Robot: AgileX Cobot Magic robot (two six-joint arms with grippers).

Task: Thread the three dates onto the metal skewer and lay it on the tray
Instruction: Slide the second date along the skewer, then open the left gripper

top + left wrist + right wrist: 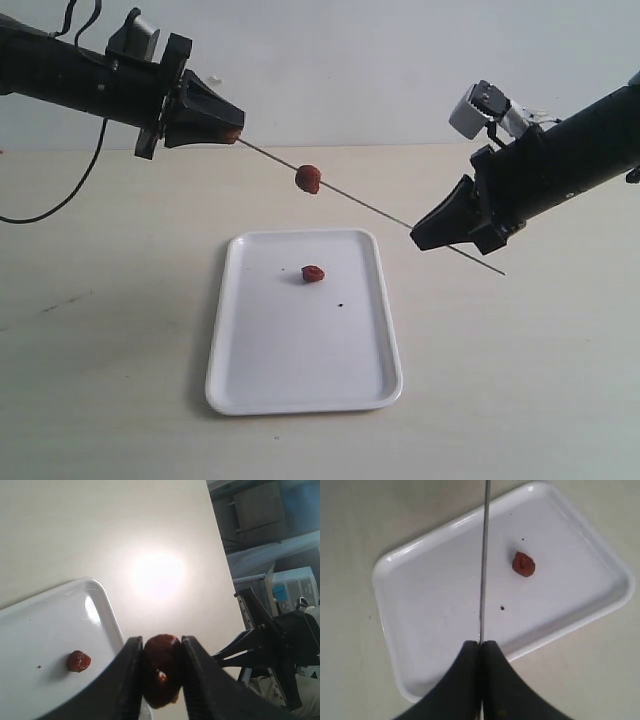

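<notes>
metal skewer (370, 203) clamped in right pincer (417, 233), left pincer (237, 130) grasping a date (161, 667).

Exterior view: we look from somewhat above, across the table (100, 380) toward a pale wall (350, 60), at mid distance. The tray (300, 390) sits centred and both arms are in shot. Left wrist view: we sit close behind the left gripper (161, 642), looking past the gripped date (161, 672) down at one tray corner. Right wrist view: we look steeply down over the right gripper (481, 647) along the skewer (483, 555), and nearly the whole tray shows. All three views share the tray and its loose date (313, 273).
</notes>
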